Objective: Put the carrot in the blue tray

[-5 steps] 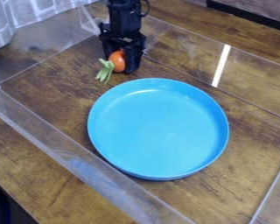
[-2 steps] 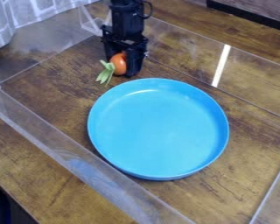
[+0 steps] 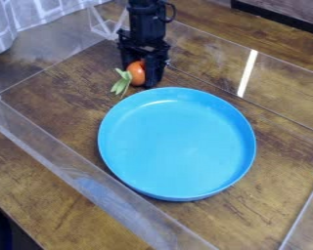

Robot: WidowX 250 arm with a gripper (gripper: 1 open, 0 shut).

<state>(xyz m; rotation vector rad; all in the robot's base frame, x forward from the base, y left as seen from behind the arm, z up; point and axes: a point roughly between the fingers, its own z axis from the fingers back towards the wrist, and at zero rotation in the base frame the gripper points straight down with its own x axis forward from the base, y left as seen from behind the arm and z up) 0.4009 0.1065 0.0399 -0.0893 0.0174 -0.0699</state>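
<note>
Tool (image 3: 144, 70) is clamped on the carrot (image 3: 136, 72) and has drifted a bit down/right vs a sec ago, and it's lifted just off the tabletop (image 3: 42, 107), beside the blue tray (image 3: 176, 143), not over it yet imo.

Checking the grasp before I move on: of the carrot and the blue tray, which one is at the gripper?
The carrot: small, orange, green-topped, sitting between the fingers of the gripper. The blue tray lies apart, nearer the camera, with nothing in it.
</note>
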